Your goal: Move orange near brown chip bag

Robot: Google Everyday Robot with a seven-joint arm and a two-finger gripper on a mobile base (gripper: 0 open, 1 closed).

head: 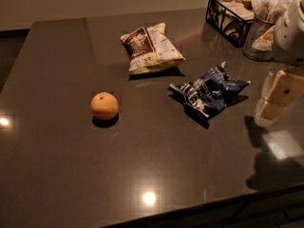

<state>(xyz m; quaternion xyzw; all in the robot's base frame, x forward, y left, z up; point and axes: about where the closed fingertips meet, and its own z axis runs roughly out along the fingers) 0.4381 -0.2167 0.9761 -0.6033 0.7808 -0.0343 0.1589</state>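
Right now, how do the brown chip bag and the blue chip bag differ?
The brown chip bag is puffy; the blue chip bag is crumpled. The brown one is brown and cream and lies farther back; the blue one is blue and white and lies nearer the gripper at the right edge. Both rest on the dark table.

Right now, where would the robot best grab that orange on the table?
Around its widest middle, probably from straight above. The orange is round and sits clear of the brown chip bag and the blue bag, so nothing crowds its sides. The pincer hangs far right, past the blue bag.
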